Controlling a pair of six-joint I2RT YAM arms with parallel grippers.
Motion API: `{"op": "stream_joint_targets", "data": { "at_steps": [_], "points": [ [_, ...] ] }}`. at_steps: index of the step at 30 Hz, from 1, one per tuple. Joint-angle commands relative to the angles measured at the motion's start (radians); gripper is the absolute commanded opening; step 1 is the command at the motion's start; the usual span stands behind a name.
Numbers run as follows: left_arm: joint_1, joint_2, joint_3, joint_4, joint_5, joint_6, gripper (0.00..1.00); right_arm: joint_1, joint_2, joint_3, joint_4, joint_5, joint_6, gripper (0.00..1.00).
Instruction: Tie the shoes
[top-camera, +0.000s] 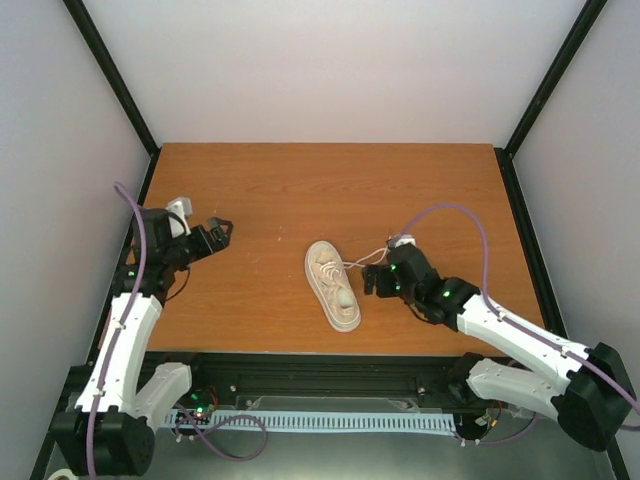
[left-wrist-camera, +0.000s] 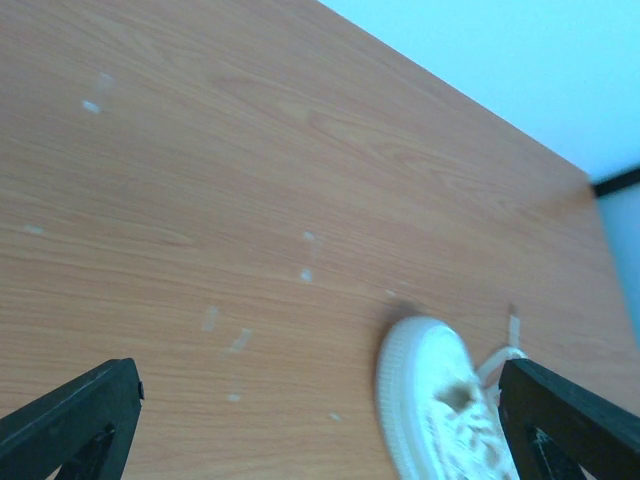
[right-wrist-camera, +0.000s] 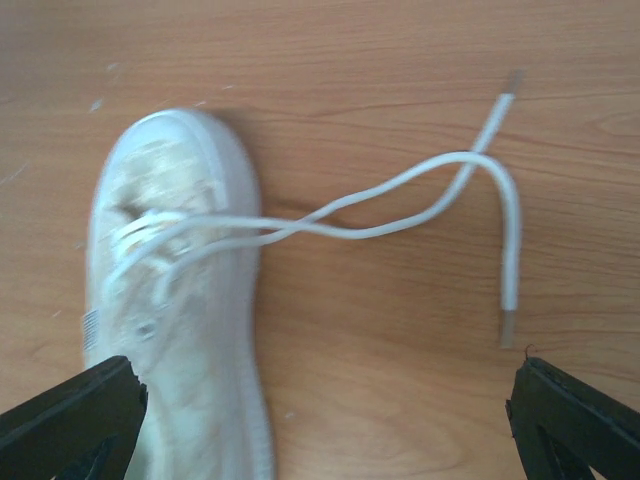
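Note:
A small cream sneaker (top-camera: 332, 285) lies on the wooden table near the middle, toe towards the far side. Its two thin white laces (top-camera: 360, 262) trail loose to the right and cross each other on the table (right-wrist-camera: 400, 205). My right gripper (top-camera: 372, 280) is open and empty, just right of the shoe, over the laces. The shoe fills the left of the right wrist view (right-wrist-camera: 180, 300). My left gripper (top-camera: 218, 232) is open and empty, well to the left of the shoe. The left wrist view shows the shoe's toe (left-wrist-camera: 440, 400) at lower right.
The wooden table (top-camera: 260, 190) is enclosed by white walls with black corner posts (top-camera: 110, 70). A black rail (top-camera: 300, 365) runs along the near edge. Purple cables loop off both arms.

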Motion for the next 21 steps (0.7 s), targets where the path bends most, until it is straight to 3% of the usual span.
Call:
{"op": "stream_joint_targets", "data": {
  "at_steps": [1, 4, 7, 10, 13, 16, 19, 21],
  "points": [
    [-0.122, -0.06, -0.095, 0.205, 0.099, -0.207, 1.0, -0.19, 0.006, -0.035, 0.004, -0.181, -0.037, 1.0],
    [-0.28, -0.09, -0.144, 0.22, 0.009, -0.255, 1.0, -0.308, 0.041, -0.05, 0.043, -0.276, -0.041, 1.0],
    [-0.406, -0.072, -0.237, 0.291, 0.012, -0.325, 1.0, -0.385, 0.108, -0.051, 0.088, -0.339, -0.038, 1.0],
    [-0.554, -0.009, -0.313, 0.435, 0.011, -0.392, 1.0, -0.401, 0.204, -0.015, 0.114, -0.325, -0.037, 1.0],
    [-0.677, 0.117, -0.295, 0.498, 0.005, -0.398, 1.0, -0.4, 0.297, 0.017, 0.132, -0.294, -0.036, 0.98],
    [-0.749, 0.216, -0.264, 0.514, -0.021, -0.374, 1.0, -0.399, 0.373, 0.026, 0.139, -0.246, -0.036, 0.89],
    [-0.758, 0.284, -0.278, 0.58, -0.009, -0.371, 1.0, -0.394, 0.416, 0.036, 0.122, -0.172, -0.041, 0.76],
    [-0.758, 0.32, -0.29, 0.642, 0.004, -0.369, 1.0, -0.385, 0.436, 0.042, 0.112, -0.118, -0.05, 0.73]
  ]
}}
